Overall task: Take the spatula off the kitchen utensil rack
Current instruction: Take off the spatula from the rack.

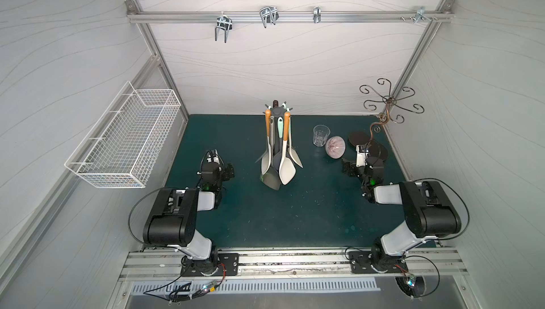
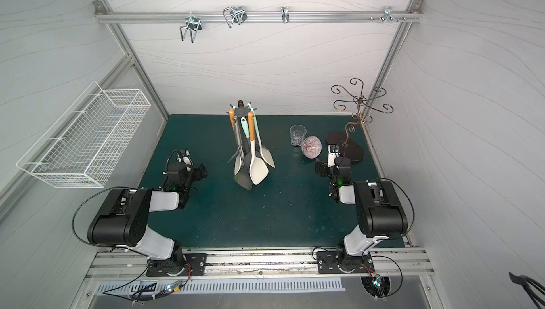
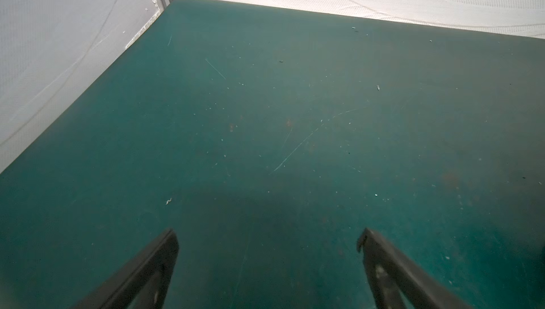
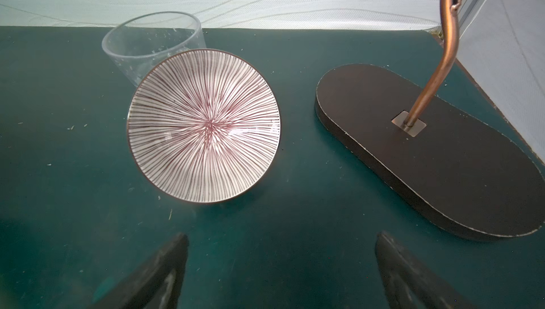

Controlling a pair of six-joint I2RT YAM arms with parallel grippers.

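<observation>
A white wire basket (image 1: 124, 136) hangs on the left wall. Beside it the left arm (image 1: 172, 216) reaches over the green worktop (image 1: 295, 213); the left jaws stand spread wide with nothing between them, and in the left wrist view only bare worktop lies beneath them.

The kitchen utensil rack (image 1: 277, 112) stands upright near the back middle of the worktop, between the two arms and well apart from both. Several utensils hang from its crown of prongs in both top views. Among them is the spatula (image 1: 286, 169), orange-handled with a cream blade, on the side nearest the arms. A dark slotted turner (image 1: 269, 181) hangs just beside it.

To the right stands a clear glass tumbler (image 4: 150, 42), and next to it a striped bowl (image 4: 203, 133) is tipped up on its edge. The right jaws, also spread and empty, point toward the bowl without touching it. Furthest right, the bronze curly-armed stand (image 1: 389, 101) rises from its dark oval base (image 4: 442, 157) in the back corner, near the right arm (image 1: 427, 213).
</observation>
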